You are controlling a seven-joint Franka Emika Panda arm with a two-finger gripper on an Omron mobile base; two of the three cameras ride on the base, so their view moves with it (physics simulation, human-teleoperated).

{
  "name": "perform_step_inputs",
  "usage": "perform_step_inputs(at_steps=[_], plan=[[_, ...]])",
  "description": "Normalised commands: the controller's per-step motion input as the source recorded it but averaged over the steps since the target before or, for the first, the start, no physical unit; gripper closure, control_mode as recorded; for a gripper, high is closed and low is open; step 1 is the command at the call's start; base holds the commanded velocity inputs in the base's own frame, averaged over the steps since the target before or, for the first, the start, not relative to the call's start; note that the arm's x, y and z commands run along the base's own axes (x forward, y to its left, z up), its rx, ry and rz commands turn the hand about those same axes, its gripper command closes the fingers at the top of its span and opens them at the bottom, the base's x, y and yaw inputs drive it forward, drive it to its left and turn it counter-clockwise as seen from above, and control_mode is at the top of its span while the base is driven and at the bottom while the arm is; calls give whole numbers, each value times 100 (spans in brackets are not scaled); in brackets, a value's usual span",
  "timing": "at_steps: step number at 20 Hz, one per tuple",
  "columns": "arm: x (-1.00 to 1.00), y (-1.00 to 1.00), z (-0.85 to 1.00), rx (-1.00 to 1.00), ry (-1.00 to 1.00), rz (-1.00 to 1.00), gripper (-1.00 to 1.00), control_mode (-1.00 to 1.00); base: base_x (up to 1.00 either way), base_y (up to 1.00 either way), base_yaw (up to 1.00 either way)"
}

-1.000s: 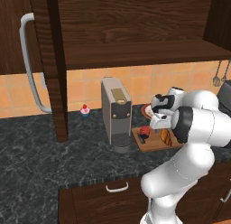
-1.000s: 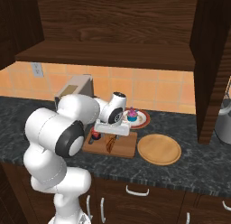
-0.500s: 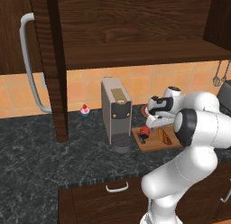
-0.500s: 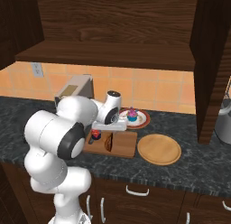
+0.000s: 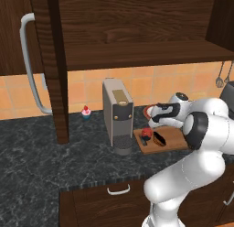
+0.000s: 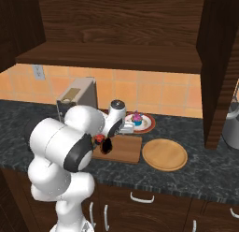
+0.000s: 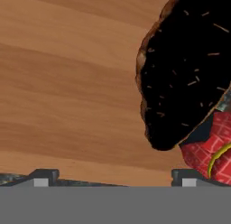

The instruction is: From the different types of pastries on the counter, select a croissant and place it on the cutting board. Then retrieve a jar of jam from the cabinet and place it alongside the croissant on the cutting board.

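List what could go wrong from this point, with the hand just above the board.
1. The hand is open and low over the cutting board, with the jar of jam and the croissant close beside its fingertips; a sideways pull-out could likely knock either one.
2. The jar sits near the board's end by the coffee machine, so a nudge might push it off onto the counter.

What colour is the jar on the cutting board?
Red jar, clearest in the left base view.
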Motion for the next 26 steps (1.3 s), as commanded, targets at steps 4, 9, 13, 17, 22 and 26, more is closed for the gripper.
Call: perform_step_inputs(at_steps=[4,9,13,17,22,26], plan=[[0,-100,5,0,-22,28,-100,-100,0,0,0],[0,-73,46,1,0,24,-100,-100,0,0,0],[0,-32,69,-12,50,18,-100,-100,0,0,0],[-5,-22,10,-41,84,2,-100,-100,0,0,0],[-86,-62,-33,-18,26,-12,-100,-100,0,0,0],[-100,-69,-65,-1,-7,-12,-100,-100,0,0,0]])
